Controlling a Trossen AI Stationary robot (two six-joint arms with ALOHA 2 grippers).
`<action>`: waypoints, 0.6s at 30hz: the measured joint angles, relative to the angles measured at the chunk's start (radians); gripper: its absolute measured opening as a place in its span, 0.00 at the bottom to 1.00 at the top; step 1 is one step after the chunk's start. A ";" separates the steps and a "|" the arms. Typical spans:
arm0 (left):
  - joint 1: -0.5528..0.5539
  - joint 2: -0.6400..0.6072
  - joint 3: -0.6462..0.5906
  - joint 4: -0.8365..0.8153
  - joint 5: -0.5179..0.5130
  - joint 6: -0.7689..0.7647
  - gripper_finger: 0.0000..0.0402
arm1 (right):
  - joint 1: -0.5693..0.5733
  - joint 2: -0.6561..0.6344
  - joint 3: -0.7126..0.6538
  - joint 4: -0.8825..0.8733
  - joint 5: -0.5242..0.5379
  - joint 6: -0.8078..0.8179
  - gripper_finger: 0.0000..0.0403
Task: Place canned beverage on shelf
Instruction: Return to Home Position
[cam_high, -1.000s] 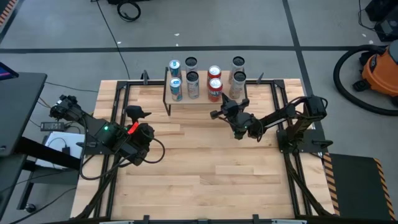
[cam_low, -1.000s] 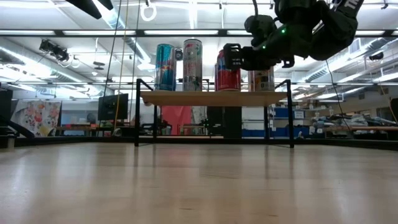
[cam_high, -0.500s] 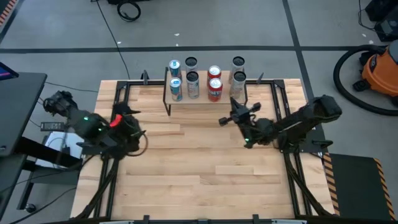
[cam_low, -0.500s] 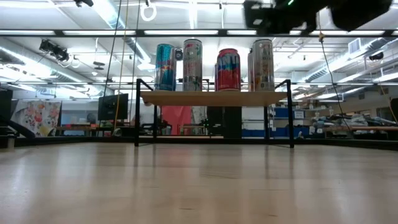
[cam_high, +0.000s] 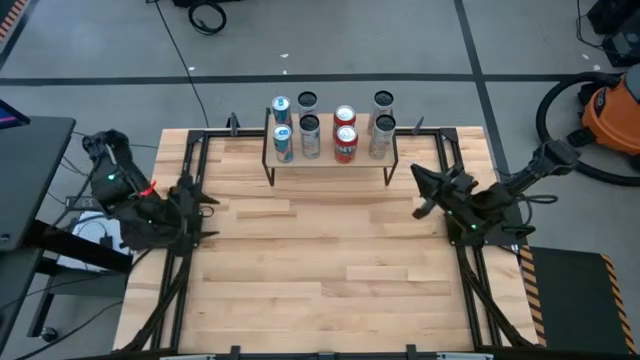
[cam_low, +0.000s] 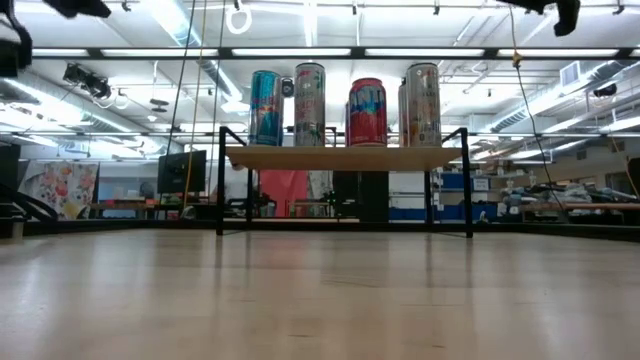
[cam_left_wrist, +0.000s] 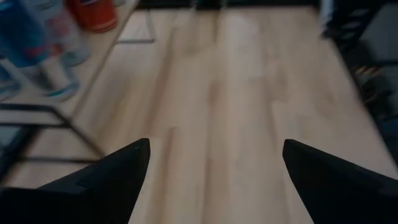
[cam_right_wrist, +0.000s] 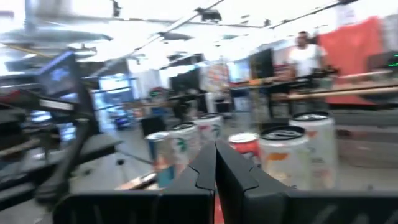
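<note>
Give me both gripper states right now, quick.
Left gripper: open, holding nothing.
Right gripper: shut, holding nothing.

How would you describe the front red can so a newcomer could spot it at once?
At the far edge of the table stands a shelf on black legs, carrying two rows of four cans. In the row nearer the table's middle, take the red can, third from the left arm's side. It is that row's only red one, flanked by a grey can and a white can.
</note>
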 joint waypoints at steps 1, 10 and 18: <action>-0.012 -0.033 -0.047 0.058 -0.008 0.025 0.94 | 0.022 -0.022 -0.007 -0.019 -0.004 0.000 0.03; -0.094 -0.256 -0.434 0.553 0.032 0.239 0.94 | 0.196 -0.111 -0.114 -0.145 -0.250 0.023 0.03; -0.126 -0.315 -0.650 1.036 0.275 0.581 0.94 | 0.236 -0.141 -0.282 -0.151 -0.575 0.186 0.03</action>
